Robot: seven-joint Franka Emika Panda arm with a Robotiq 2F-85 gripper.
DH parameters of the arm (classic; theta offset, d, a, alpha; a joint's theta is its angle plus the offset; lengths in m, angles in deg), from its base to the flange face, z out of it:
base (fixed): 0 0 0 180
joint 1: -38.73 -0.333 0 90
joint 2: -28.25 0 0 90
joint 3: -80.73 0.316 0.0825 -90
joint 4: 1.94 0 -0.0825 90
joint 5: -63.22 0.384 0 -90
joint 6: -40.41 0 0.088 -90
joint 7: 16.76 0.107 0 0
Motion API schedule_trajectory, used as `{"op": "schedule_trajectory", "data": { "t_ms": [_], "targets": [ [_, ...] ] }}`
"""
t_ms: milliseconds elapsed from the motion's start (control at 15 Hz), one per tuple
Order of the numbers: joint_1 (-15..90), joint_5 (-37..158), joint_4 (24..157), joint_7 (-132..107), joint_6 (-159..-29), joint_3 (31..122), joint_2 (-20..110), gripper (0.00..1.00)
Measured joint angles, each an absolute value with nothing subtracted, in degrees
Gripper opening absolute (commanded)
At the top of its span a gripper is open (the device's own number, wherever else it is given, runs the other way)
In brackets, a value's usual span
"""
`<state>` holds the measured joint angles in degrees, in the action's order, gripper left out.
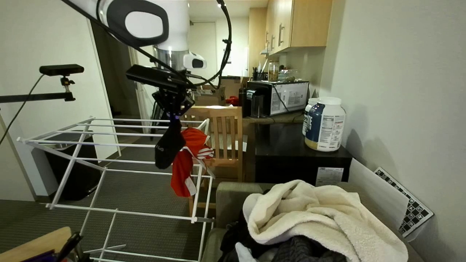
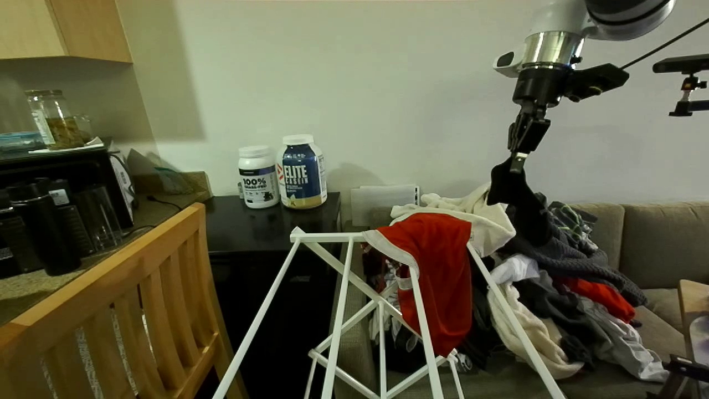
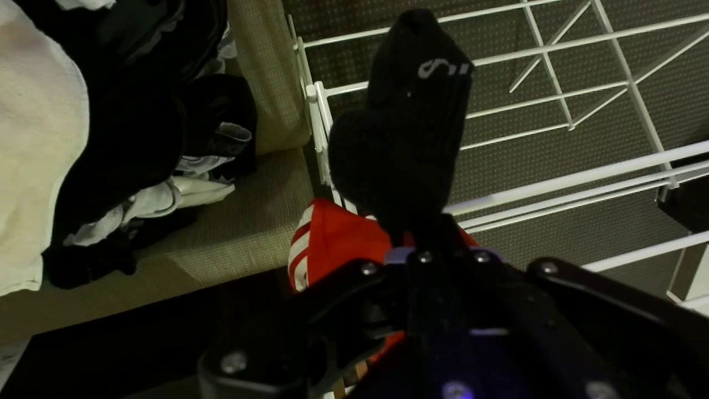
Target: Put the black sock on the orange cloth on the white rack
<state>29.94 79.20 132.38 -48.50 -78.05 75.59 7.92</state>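
Black fabric sock (image 1: 170,145), small and limp, hangs in an exterior view directly below the black robot gripper (image 1: 175,117), whose 2 fingers are closed tight on its upper end. Its long axis is steep but tilted, seen against the white metal-rod drying rack (image 1: 74,158).

In an exterior view, the red-orange pale-edged cloth (image 2: 435,271) drapes over the rack's end. The sock hangs apart beside it, slanting down and away, its lower end hard to tell from the dark grey clothes (image 2: 587,266) behind.

In the wrist view, the sock points away from the gripper, while the cloth shows beside and beyond the fingers. The next move probably means carrying the sock sideways over the cloth, then lowering.
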Motion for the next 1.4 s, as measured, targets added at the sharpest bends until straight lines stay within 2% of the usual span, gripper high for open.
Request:
{"op": "schedule_trajectory", "data": {
  "t_ms": [600, 1400],
  "targets": [
    [27.5, 81.2, 128.4, -47.8, -78.9, 78.9, 9.7, 0.01],
    [27.0, 83.6, 122.8, -47.7, -91.7, 83.1, 20.3, 0.01]
  ]
}}
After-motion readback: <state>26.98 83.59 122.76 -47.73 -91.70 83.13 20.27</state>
